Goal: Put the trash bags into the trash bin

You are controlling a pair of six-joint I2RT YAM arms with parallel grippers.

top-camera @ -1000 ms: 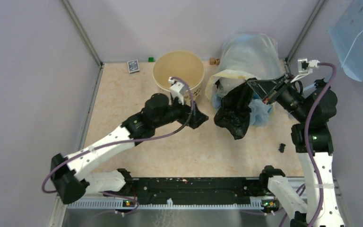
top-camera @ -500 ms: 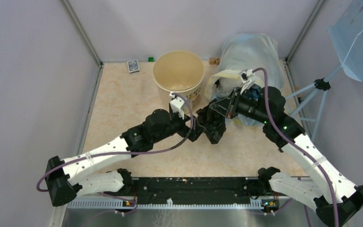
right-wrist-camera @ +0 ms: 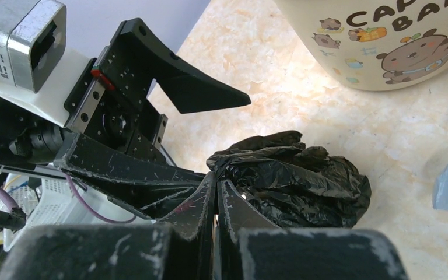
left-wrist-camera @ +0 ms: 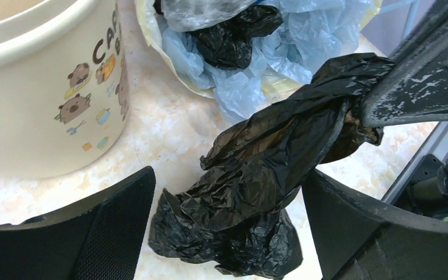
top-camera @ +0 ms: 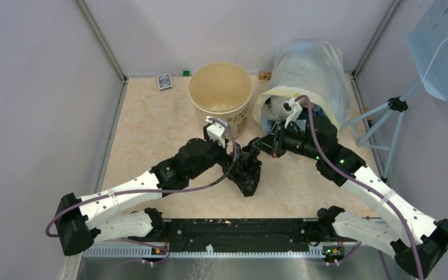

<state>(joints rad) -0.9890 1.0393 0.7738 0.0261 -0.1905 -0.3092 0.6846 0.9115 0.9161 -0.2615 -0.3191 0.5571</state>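
A crumpled black trash bag [top-camera: 248, 171] hangs above the floor in front of the cream trash bin [top-camera: 220, 87], which has brown lettering and small pictures [left-wrist-camera: 46, 93]. My right gripper [top-camera: 261, 143] is shut on the bag's top end; its closed tips [right-wrist-camera: 217, 181] pinch the black plastic [right-wrist-camera: 294, 184]. My left gripper [top-camera: 246, 166] is open, its jaws standing either side of the bag [left-wrist-camera: 251, 175] without closing on it. More black and blue bags [left-wrist-camera: 251, 35] lie in the mouth of the translucent sack [top-camera: 309, 73].
The sack lies on its side at the back right beside the bin. A blue card [top-camera: 164, 81], a green cube [top-camera: 186, 73] and a brown cube [top-camera: 262, 75] sit along the back wall. A tripod leg [top-camera: 379, 111] stands at the right.
My right gripper has carried the black bag from the sack's mouth leftward and toward the front, and lowered it. My left gripper has barely moved; its open jaws stand around the bag.
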